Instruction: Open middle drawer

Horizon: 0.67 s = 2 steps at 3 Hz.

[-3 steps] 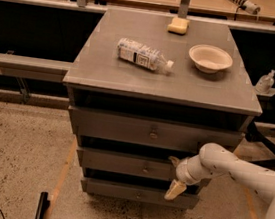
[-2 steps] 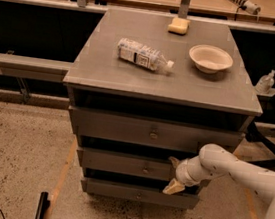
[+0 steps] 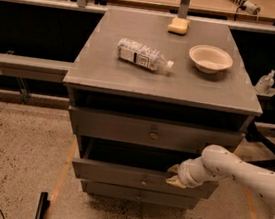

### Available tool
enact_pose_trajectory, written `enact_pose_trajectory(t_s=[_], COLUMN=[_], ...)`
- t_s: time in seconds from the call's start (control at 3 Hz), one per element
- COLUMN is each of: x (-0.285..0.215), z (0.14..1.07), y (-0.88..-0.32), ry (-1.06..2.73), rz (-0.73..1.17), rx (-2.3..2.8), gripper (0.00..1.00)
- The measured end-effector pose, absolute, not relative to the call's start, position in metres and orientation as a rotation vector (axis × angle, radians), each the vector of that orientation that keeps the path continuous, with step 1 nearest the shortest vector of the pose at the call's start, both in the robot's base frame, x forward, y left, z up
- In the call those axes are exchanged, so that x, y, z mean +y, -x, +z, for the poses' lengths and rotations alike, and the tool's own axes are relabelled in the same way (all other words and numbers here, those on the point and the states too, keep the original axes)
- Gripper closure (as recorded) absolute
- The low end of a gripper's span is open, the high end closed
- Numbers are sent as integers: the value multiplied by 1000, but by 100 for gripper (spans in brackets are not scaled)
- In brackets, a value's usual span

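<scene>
The grey cabinet has three drawer fronts stacked one above the other. The middle drawer is the second one, with a small round knob at its centre. It stands out from the cabinet, with a dark gap above its front. My gripper on the white arm comes in from the right. It is at the top edge of the middle drawer's front, just right of the knob. The top drawer and the bottom drawer sit further in.
On the cabinet top lie a plastic bottle, a cream bowl and a yellow sponge. A dark rail and shelving run behind. A speckled floor lies in front, with a black object at the lower left.
The middle drawer has slid out toward the camera and the gap above its front has widened. My gripper has come along with the drawer front and its fingers have closed.
</scene>
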<state>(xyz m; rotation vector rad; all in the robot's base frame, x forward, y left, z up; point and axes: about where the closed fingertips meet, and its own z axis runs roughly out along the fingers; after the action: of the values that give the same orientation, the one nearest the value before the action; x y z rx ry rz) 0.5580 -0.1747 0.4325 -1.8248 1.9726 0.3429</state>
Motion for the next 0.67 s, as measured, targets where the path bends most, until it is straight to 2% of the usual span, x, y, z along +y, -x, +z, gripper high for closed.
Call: enact_pose_trajectory(t_s=[0.33,0.67], x=[-175,-175], z=[436,437], y=[-558,-558], ry=[1825,1824], rz=[343,343], rx=[1973,1973], gripper=[100,82])
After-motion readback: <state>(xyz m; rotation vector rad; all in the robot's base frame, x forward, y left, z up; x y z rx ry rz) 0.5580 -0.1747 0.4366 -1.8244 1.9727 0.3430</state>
